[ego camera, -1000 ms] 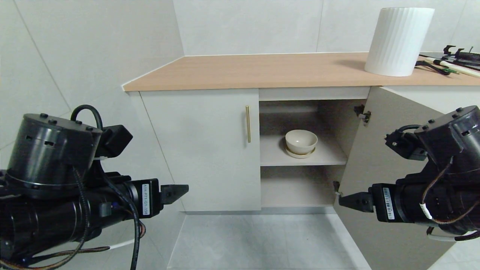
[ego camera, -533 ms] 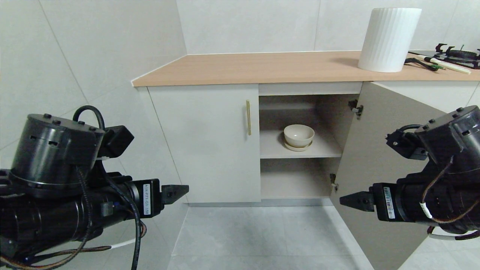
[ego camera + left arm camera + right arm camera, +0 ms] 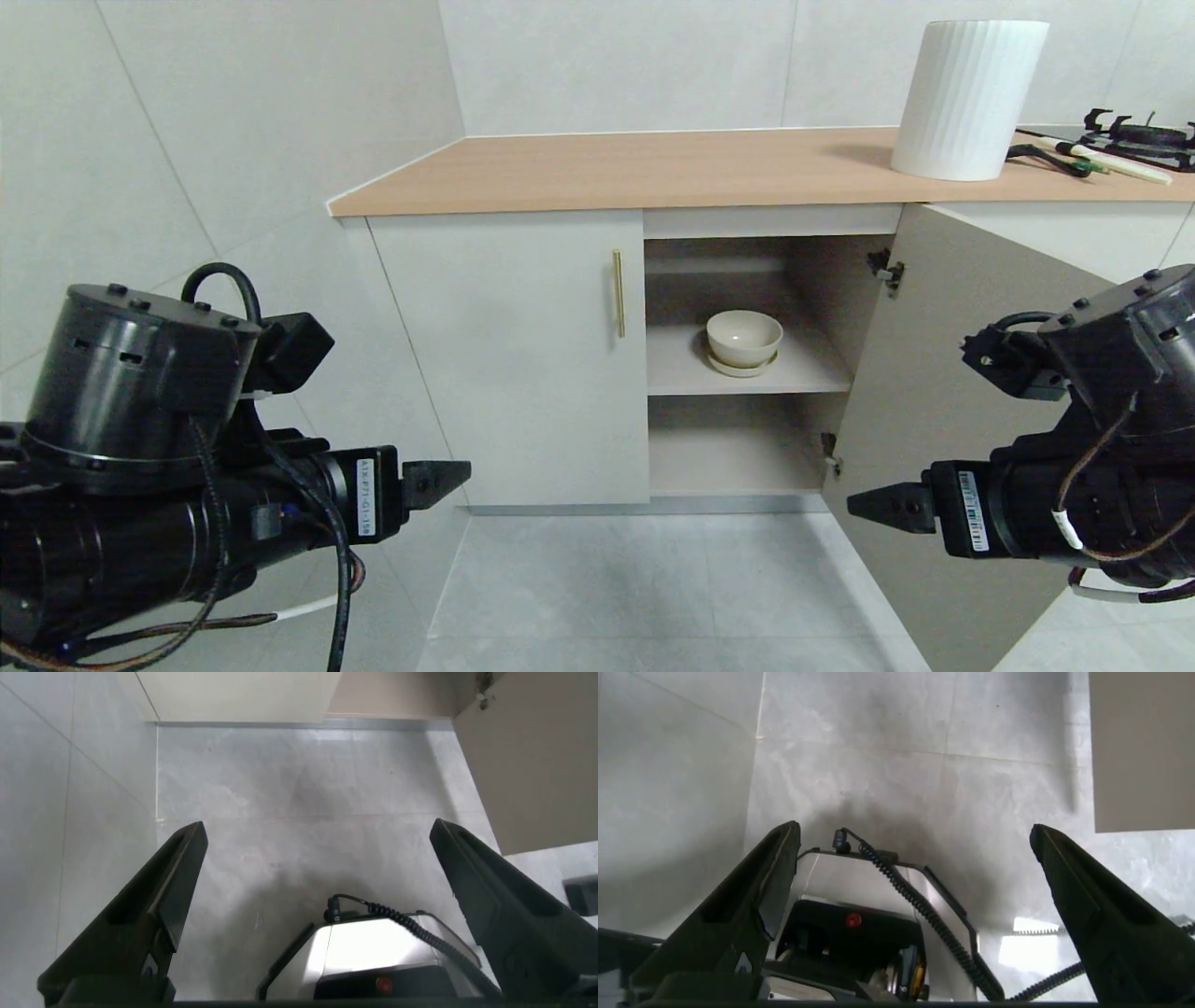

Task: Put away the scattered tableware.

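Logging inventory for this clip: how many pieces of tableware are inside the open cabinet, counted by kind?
bowl: 1
saucer, under the bowl: 1
Total: 2

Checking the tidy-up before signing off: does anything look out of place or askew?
The right cabinet door stands open, and utensils lie loose on the countertop. The bowl sits upright on its saucer; nothing spilled.

Both arms sit low, forearms aimed inward at each other; left pincer (image 3: 318, 833) and right pincer (image 3: 915, 833) gape wide, empty.
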`<state>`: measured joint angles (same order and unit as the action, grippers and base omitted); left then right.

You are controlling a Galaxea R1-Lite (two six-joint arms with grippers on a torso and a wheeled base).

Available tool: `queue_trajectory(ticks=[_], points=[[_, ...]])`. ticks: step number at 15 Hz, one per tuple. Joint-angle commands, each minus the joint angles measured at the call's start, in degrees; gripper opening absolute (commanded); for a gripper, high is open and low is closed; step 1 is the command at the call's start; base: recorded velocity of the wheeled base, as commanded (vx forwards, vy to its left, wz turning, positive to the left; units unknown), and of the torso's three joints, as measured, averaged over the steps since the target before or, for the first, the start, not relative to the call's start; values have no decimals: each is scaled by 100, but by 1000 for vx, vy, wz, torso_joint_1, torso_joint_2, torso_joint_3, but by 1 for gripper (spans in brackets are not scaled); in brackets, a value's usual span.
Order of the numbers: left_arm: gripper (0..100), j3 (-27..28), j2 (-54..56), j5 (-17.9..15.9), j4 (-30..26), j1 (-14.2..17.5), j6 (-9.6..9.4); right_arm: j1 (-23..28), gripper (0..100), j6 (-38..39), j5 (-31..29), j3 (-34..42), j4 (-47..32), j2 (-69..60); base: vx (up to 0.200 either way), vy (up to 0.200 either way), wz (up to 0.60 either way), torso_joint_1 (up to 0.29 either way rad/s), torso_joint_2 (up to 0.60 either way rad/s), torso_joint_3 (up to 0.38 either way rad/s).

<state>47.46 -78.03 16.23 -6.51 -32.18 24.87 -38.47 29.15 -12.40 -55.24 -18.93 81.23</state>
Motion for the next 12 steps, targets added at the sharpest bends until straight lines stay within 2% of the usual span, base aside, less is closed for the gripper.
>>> queue_trajectory(ticks=[1, 12], points=[[100, 0, -19, 3, 1, 2, 0, 7, 100, -41, -35, 22, -5, -37, 0, -200, 0, 2, 2, 12], [100, 0, -19, 3, 1, 2, 0, 68, 100, -559, -333, -49, -1306, -89, 0, -200, 0, 4, 4, 0]])
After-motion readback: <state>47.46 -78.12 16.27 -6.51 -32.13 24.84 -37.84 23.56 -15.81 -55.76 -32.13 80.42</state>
